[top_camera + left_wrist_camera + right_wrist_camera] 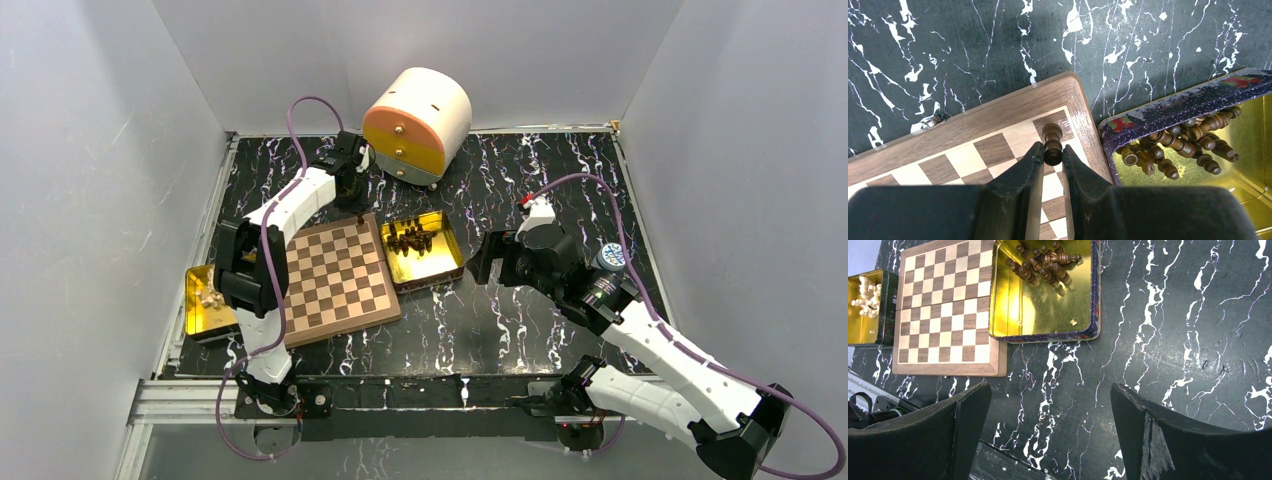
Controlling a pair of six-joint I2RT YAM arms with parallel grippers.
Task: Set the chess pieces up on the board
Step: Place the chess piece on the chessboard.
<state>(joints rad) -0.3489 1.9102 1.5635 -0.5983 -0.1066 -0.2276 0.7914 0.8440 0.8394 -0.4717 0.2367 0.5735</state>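
Black marble-veined tabletop (500, 320) carries everything, with white walls around it. On the right, the right gripper (1049, 392) hangs with its fingers spread wide and empty, just short of the gold tin (1048, 305). It is probably waiting its turn at the heap of dark chess pieces (1043, 262) lying at the tin's far end. Left of that tin lies the chessboard (335, 275), with a second tin (192, 310) of pale pieces (868, 295) at its left edge. At the board's far right corner the left gripper (1052, 150) pinches one dark chess piece (1051, 131) upright over the dark corner square, likely its home square; whether its foot touches cannot be told. Beyond stands a rounded cream-and-orange drawer box (420, 120).
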